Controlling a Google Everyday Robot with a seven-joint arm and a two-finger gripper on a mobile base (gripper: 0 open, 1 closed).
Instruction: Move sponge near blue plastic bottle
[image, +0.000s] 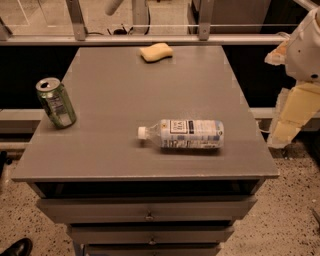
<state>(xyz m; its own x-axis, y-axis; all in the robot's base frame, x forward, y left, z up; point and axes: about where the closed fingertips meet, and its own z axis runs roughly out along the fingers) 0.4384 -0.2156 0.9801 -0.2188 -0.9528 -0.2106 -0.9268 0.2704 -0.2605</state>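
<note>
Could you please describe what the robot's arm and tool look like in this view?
The tool hangs at the right edge of the view, beside the table. It is made of pale yellow, blocky, flat-sided pieces. Above it, the arm is a rounded white shell. No markings can be made out.

My gripper (290, 117) sits just off the right edge of the bench (150, 95), near its middle: pale yellow, blocky, flat-faced, stepped in two slabs. Above it my wrist (306, 47) is a smooth, rounded white shell, with crumpled pale yellowish wrapping on the side toward the bench.
</note>
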